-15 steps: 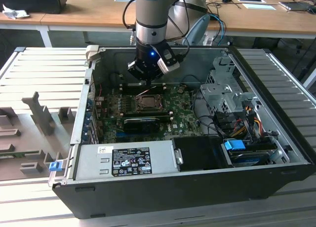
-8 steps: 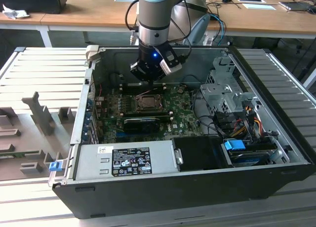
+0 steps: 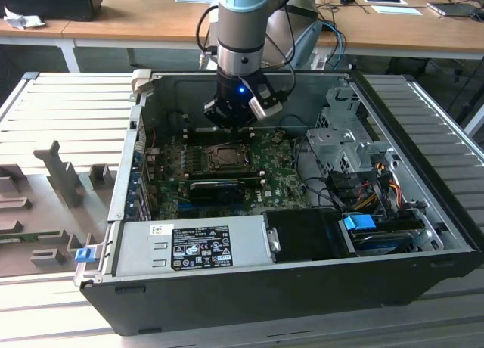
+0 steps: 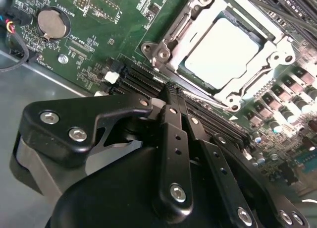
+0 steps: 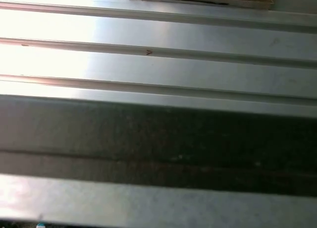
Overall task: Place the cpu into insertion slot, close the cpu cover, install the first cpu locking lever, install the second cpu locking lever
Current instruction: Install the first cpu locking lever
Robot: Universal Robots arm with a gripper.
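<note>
Inside the open computer case (image 3: 423, 212), the gripper (image 3: 229, 123) hangs low over the green motherboard (image 3: 280, 183), at the far edge of the insertion slot (image 3: 227, 158) as the exterior view has it. Its black fingers (image 4: 173, 124) lie pressed together in the second wrist view — no gap shows between them and nothing is pinched there.

Just ahead of those fingertips sits the insertion slot (image 4: 223, 47), and the cpu (image 4: 223, 52) already rests inside it, its pale metal top showing through the square window of the cpu cover (image 4: 195, 27). That cover lies flat over the chip. A thin metal locking lever (image 4: 208, 100) runs along the socket edge nearest the fingertips — whether it is latched cannot be told.

Between fingertips and socket run long black memory slots (image 4: 143, 79). Farther off to one side of the gripper, a round coin battery (image 4: 51, 21) sits on the board.
</note>
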